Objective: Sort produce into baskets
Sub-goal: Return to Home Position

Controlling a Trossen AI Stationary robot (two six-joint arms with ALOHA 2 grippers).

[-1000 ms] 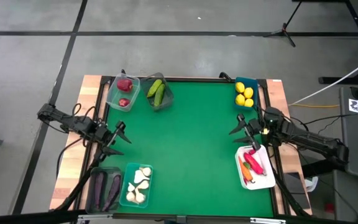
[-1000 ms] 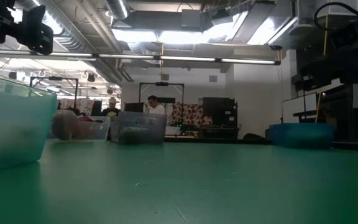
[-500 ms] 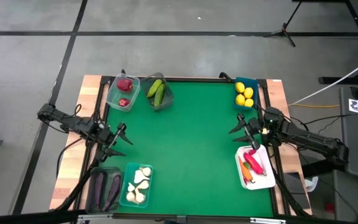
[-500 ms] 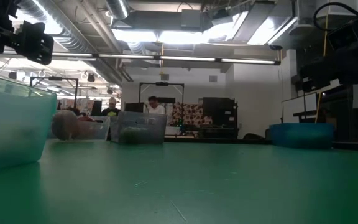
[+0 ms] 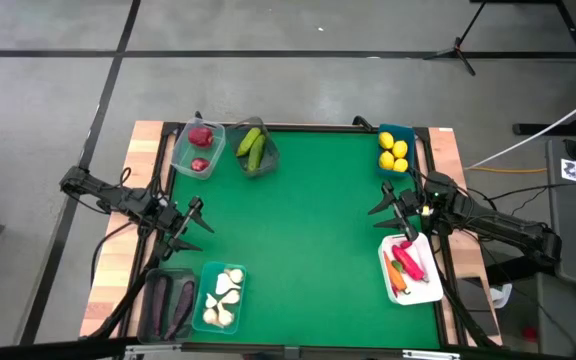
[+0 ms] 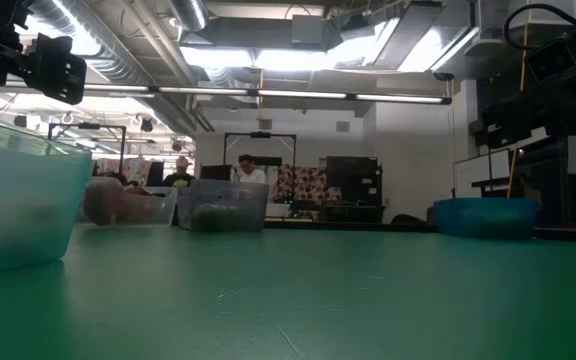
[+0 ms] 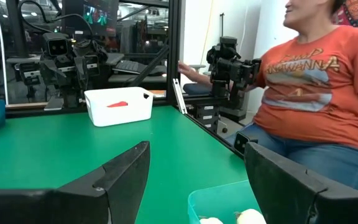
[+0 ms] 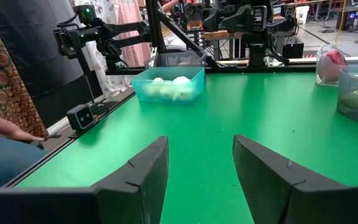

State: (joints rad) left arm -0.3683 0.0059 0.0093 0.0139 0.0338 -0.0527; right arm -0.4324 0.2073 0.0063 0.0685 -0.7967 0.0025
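The left tool [image 5: 192, 225] is hanging over the left edge of the green-covered surface [image 5: 308, 230]. The right tool [image 5: 380, 212] is hanging over the right edge, and the two are facing each other well apart. Each wrist view is showing its own two dark fingers spread wide with nothing between them. Only the high view is laying out the whole sorting. Red round fruits [image 5: 201, 135] are lying in the clear plastic tub [image 5: 182, 152] at its top left corner, and green cucumbers [image 5: 254, 146] are sitting in the smoky grey tub [image 5: 258, 172] just beside it. Yellow lemons [image 5: 393, 152] are filling the blue translucent tub [image 5: 396, 129] at the top right. Red peppers [image 5: 410, 258] and an orange vegetable [image 5: 396, 280] are lying in the flat white tray [image 5: 426, 289] near the right tool. At the bottom left, white garlic bulbs [image 5: 223, 298] are resting in the teal tub [image 5: 208, 271], beside dark purple eggplants [image 5: 158, 300] in a second grey tub [image 5: 168, 273]. The low view is giving little beyond tub walls across the surface and two people [image 6: 251, 168] far off in the room behind. The left wrist view is adding a person in an orange printed shirt [image 7: 309, 81] just beyond the surface's edge. The right wrist view is picking out a small black camera [image 8: 82, 115] sitting on that edge.
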